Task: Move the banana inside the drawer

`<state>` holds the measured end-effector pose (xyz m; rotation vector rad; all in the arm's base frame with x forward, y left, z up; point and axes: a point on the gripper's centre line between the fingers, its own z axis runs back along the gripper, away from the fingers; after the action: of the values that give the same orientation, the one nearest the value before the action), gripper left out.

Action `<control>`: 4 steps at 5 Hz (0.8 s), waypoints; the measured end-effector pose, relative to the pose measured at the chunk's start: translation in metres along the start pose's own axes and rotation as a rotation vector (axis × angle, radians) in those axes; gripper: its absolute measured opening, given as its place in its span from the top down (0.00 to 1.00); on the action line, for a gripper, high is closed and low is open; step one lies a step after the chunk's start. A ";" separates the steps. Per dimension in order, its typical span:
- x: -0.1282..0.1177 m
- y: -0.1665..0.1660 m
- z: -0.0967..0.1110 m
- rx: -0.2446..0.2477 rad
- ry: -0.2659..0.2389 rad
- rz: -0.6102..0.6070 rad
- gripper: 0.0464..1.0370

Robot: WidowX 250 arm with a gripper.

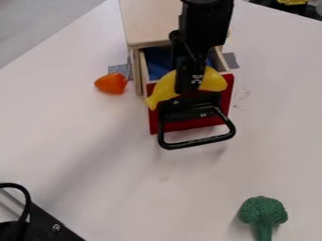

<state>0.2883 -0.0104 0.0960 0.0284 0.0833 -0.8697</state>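
The gripper hangs down from the top edge over the front part of the drawer, shut on the yellow banana. Crosswise in its grip, the banana sticks out on both sides, above the red drawer front. The drawer is pulled out of its wooden cabinet, and its blue inside shows behind the banana. The gripper covers the middle of the banana and part of the drawer's opening. A black handle juts from the drawer's front.
An orange toy lies left of the drawer on the white table. Green toy broccoli is at the lower right. Black equipment with a cable occupies the lower-left corner, and dark items with a yellow part stand at the top right.
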 end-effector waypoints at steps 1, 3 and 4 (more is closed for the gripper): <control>0.003 0.005 0.008 -0.003 -0.030 0.019 0.49; 0.005 0.018 0.027 -0.004 -0.075 0.040 0.49; 0.004 0.025 0.027 0.005 -0.069 0.048 0.49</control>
<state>0.3113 0.0007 0.1222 0.0047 0.0158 -0.8222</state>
